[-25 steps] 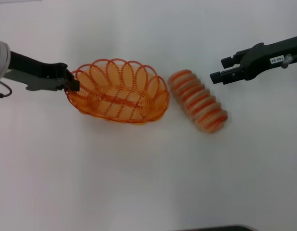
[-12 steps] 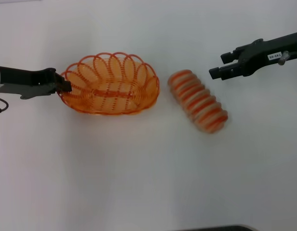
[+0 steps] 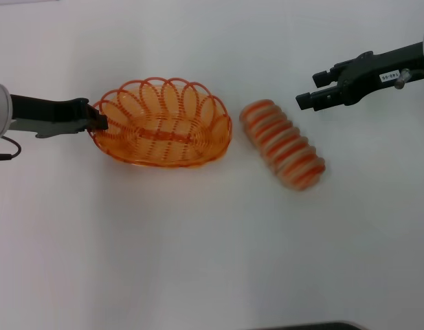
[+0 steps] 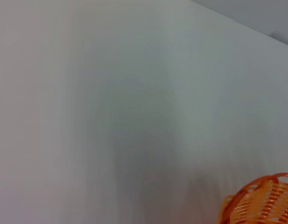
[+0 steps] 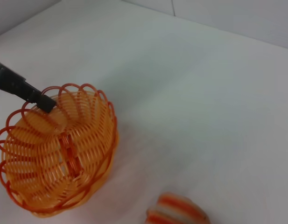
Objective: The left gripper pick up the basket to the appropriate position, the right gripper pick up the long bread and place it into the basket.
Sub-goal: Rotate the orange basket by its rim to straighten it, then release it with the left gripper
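The orange wire basket is left of centre on the white table. My left gripper is shut on the rim at the basket's left end. The basket also shows in the left wrist view and in the right wrist view, where the left gripper pinches its rim. The long bread, striped orange and cream, lies on the table to the right of the basket, apart from it; one end shows in the right wrist view. My right gripper is open and empty, above and to the right of the bread's far end.
The white table carries nothing else. A dark edge shows at the bottom of the head view.
The left gripper drew the basket to the left, then slightly back right, and the basket tilted. The right gripper moved a little farther away. The bread has not moved.
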Motion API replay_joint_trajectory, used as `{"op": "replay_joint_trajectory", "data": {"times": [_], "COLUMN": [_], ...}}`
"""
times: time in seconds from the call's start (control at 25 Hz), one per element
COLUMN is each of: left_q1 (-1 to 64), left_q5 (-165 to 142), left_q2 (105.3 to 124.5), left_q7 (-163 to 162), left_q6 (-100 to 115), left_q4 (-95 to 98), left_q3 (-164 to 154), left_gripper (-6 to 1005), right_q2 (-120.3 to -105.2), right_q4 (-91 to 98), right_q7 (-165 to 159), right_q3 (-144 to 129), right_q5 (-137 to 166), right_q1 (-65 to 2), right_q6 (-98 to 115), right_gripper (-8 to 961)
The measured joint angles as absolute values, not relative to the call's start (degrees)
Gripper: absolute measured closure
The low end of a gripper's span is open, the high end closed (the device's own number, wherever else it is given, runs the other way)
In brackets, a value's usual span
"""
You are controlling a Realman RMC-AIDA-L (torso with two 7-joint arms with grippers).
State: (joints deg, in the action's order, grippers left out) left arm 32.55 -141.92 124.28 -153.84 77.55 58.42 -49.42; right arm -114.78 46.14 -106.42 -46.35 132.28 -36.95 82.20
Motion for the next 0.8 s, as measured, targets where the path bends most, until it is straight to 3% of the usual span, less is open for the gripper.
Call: {"op": "replay_joint_trajectory", "data": {"times": [0.8], "left_q1": [31.42], "left_q5": [-140.35], "left_q2": [124.28], "left_q7": [-154.28], "left_q6": [75.13], "left_q4": [57.98], "left_q3": [-49.32], "left_gripper": [908], "right_q2": [-114.96], "right_q4": [46.14], "right_q7": [-106.28], "right_q3": [-46.41], "right_q5": [132.33], "right_q1": [-37.35], "right_q6": [81.91], "right_gripper": [230]}}
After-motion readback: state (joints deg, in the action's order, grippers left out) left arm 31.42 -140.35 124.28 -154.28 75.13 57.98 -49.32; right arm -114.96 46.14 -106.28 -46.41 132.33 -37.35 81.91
